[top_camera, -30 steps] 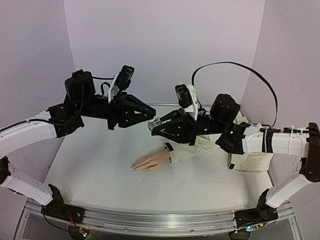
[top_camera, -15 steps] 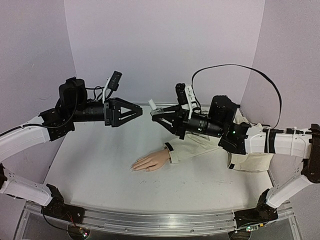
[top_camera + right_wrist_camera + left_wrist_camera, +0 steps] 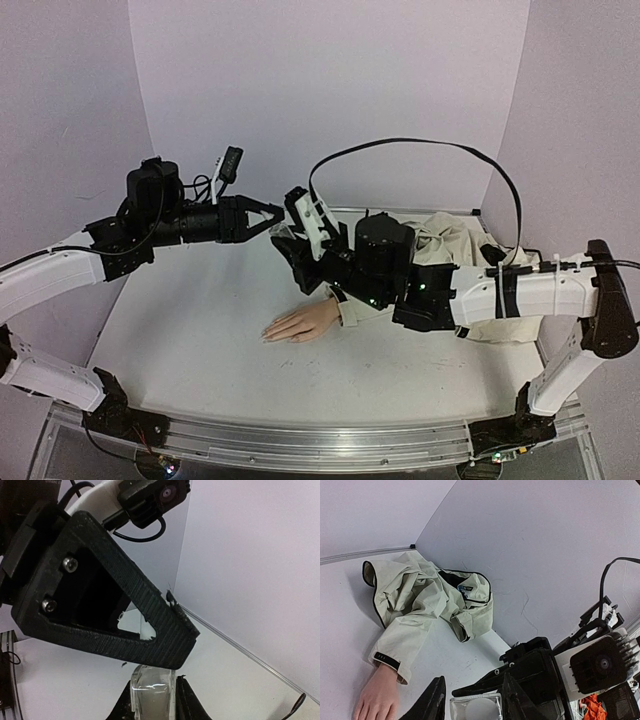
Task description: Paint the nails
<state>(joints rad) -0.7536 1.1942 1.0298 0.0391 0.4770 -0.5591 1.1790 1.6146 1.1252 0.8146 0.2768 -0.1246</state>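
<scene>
Item: mannequin hand [image 3: 300, 323], pale skin tone, lying palm down near the middle of the white table [image 3: 190, 340], fingers outstretched and pointing toward the left arm's side. The nails [image 3: 268, 334] are sitting at those fingertips and are too small for any coating on them to be made out. Its wrist is emerging from a beige sleeve [image 3: 385, 300] with a dark cuff band, the sleeve belonging to a crumpled jacket [image 3: 420, 597] that is lying toward the back right corner. Item: small clear bottle [image 3: 150, 687], being held in the air above and behind the mannequin hand, well off the table. Item: right gripper [image 3: 151, 685], reaching in from the right, its two fingers [image 3: 184, 700] pressing on either side of the bottle's body. Item: left gripper [image 3: 275, 214], reaching in level from the left and meeting the right gripper tip to tip. Its fingers [image 3: 436, 700] are standing apart with the bottle's end between them. The left wrist view is showing a thin gap at one finger and the other right at the glass, so whether they are gripping it cannot be told. Item: black cable [image 3: 420, 145], arching over the right arm. Item: pale lilac walls [image 3: 330, 90], enclosing the table on three sides.
</scene>
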